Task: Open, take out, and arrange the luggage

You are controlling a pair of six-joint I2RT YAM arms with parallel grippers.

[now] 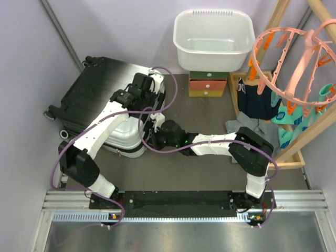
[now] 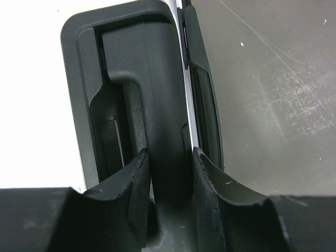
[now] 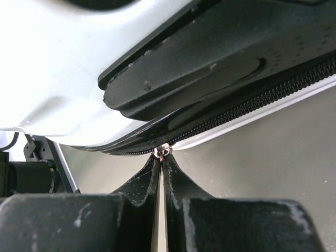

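Observation:
The luggage [image 1: 97, 97] lies flat at the left, its ribbed shell black at the far end and white at the near end, lid down. My left gripper [image 1: 146, 85] is over its right edge, and in the left wrist view my left gripper [image 2: 170, 157] is shut on the black handle [image 2: 165, 100], with both pads against the bar. My right gripper [image 1: 152, 134] is at the white near corner. In the right wrist view my right gripper [image 3: 163, 158] is shut on the small metal zipper pull [image 3: 164, 151], just below the black zipper line [image 3: 252, 100].
A white laundry basket [image 1: 212, 39] stands on a small green-and-orange drawer box [image 1: 208, 84] at the back. On the right are a wooden rack [image 1: 294, 147], a pink peg hanger [image 1: 294, 58] and dark clothes [image 1: 257, 102]. The arms' rail [image 1: 184, 202] runs along the near edge.

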